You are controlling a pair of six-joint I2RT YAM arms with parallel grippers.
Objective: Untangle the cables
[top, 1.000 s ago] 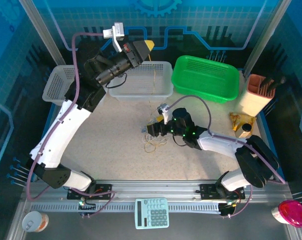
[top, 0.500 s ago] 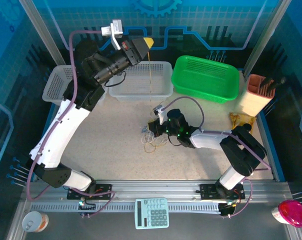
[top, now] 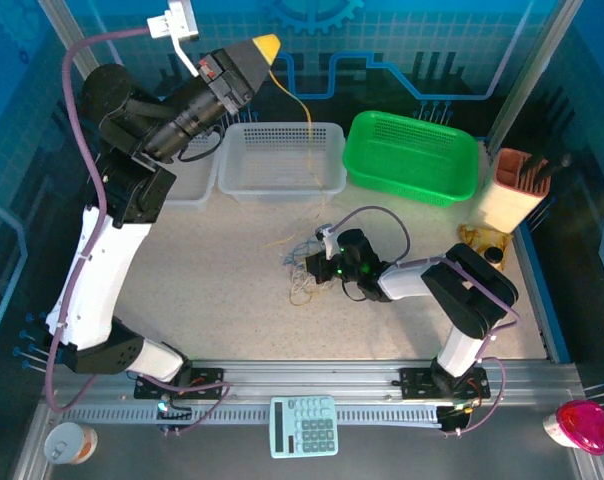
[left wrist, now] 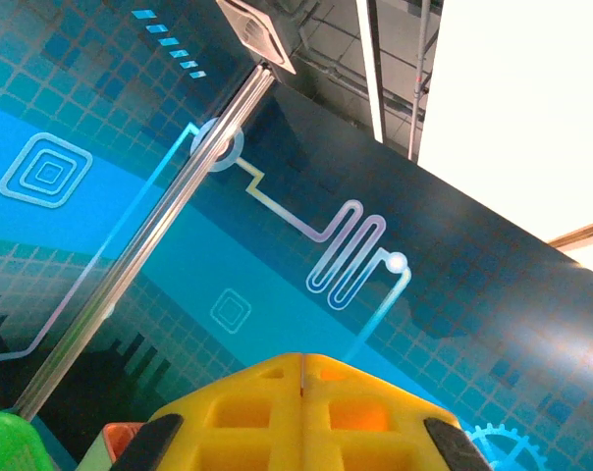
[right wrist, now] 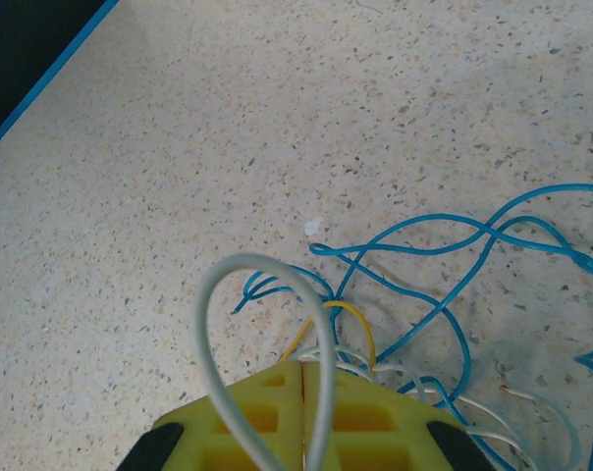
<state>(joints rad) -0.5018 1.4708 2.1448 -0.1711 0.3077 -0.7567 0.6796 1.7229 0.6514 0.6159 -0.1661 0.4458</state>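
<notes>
Speckled bench point(top: 232, 300), both claws pinched shut, cables point(top: 304, 275) bunched at its middle.
From above you see your left claw point(top: 267, 46) high up near the back wall, with a yellowish cord point(top: 309, 140) trailing from it down to the tangle, where your right claw point(top: 312, 266) sits low. Your right wrist camera adds the close detail: closed yellow fingers point(right wrist: 247, 417) clamp blue, white and yellow strands. Your left wrist camera faces a blue wall panel point(left wrist: 130, 285).

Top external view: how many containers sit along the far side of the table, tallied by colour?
white mesh basket: 1
clear tray: 1
green basket: 1
tan holder: 1
Total: 4
</notes>
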